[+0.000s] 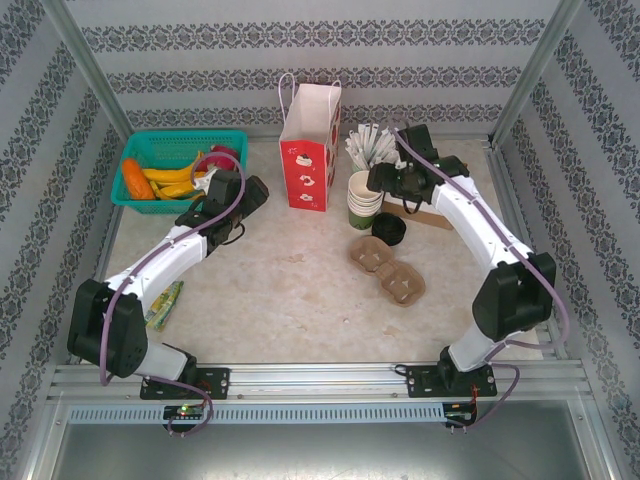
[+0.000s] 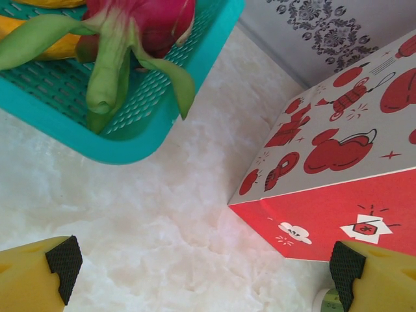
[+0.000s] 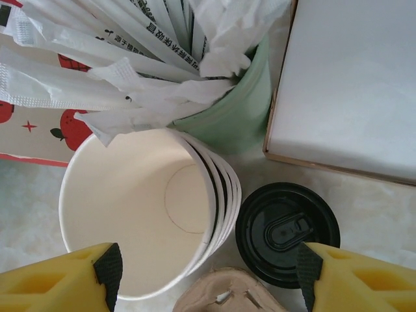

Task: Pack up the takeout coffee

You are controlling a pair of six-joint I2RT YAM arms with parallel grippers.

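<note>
Over the takeout coffee [image 3: 287,234], right gripper [image 3: 208,273] spread empty — left gripper [image 2: 201,263] likewise beside the gift bag [image 2: 338,162].

Teal fruit basket [image 1: 170,148] back left; red-and-white gift bag [image 1: 308,160] beside stacked cups [image 1: 364,197], wrapped straws [image 1: 368,148] behind, cardboard carriers [image 1: 385,268] nearer

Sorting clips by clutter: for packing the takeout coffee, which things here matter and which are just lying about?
Likely for the job: gift bag, stacked paper cups, black lid, pulp cup carriers.
Lying about: fruit basket, straw holder, white box, green packet.
</note>
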